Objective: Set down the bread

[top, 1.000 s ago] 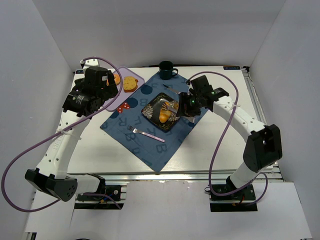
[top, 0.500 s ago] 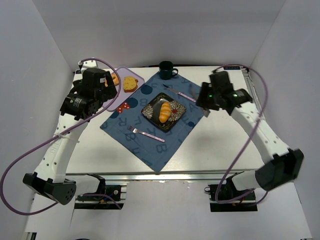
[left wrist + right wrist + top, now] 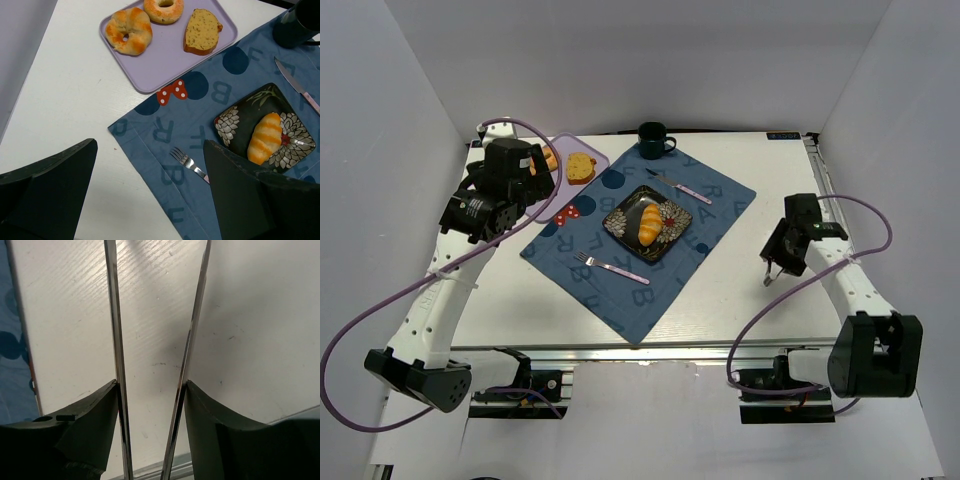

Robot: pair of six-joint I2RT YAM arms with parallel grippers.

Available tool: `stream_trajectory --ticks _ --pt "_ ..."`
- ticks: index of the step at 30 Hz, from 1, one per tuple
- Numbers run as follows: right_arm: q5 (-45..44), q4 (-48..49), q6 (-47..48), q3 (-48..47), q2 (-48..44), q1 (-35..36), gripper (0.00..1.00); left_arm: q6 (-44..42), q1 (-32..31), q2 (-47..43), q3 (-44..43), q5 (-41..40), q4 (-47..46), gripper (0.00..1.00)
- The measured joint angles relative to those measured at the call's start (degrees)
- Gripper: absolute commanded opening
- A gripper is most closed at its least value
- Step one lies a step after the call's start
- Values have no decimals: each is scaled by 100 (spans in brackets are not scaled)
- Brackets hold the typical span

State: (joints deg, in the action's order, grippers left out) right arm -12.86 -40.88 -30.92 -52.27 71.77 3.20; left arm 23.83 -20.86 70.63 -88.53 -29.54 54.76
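The bread, a golden-orange croissant (image 3: pixel 648 224), lies on the dark floral square plate (image 3: pixel 620 216) in the middle of the blue placemat. It also shows in the left wrist view (image 3: pixel 265 137), on the plate (image 3: pixel 235 120). My right gripper (image 3: pixel 784 252) is far right of the plate over bare table. It grips a pair of metal tongs (image 3: pixel 114 315), whose arms stand spread and hold nothing; the gripper's fingertip gap (image 3: pixel 150 385) shows only the table. My left gripper (image 3: pixel 150 150) is open and empty, high above the placemat's left edge (image 3: pixel 520 190).
A lavender tray (image 3: pixel 155 65) at the back left holds a ring doughnut (image 3: pixel 163 7), a twisted bun (image 3: pixel 131 31) and a toast-like slice (image 3: pixel 201 31). A dark cup (image 3: pixel 652 139), a knife (image 3: pixel 682 187) and a fork (image 3: pixel 610 265) are on the blue placemat (image 3: pixel 620 300).
My right arm has drawn back from the plate to the right side of the table with the tongs, and the croissant stays on the plate. The left arm has barely moved.
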Motion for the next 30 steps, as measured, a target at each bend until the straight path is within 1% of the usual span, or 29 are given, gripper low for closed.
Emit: stream_trajectory --ticks 5,7,8,9,14,15,18,20,23,25,30 --pt "151 520 7 245 448 2 60 0 -4 -28 11 0 0 98" --pt "264 684 2 297 684 2 63 0 -7 -42 11 0 0 98" --pt "315 748 2 326 789 2 65 0 -9 -46 11 0 0 98" --pt "376 789 0 348 883 4 70 0 -11 -50 11 0 0 98" --pt "568 844 35 372 1099 4 82 0 -26 -57 13 -2 2 98" --pt "584 841 44 372 1102 9 87 0 -26 -57 13 -2 2 98" --pt "610 778 83 365 1062 11 89 0 -26 -57 13 -2 0 98" --pt "595 608 98 304 968 15 89 0 -26 -57 13 -2 0 98" --pt "518 136 90 -39 629 20 89 0 -26 -57 13 -4 2 98" --pt "444 -138 79 -400 247 20 89 0 -26 -57 13 -4 2 98" --pt "404 -341 -7 -1036 -881 20 89 2 -26 -55 13 -2 2 98"
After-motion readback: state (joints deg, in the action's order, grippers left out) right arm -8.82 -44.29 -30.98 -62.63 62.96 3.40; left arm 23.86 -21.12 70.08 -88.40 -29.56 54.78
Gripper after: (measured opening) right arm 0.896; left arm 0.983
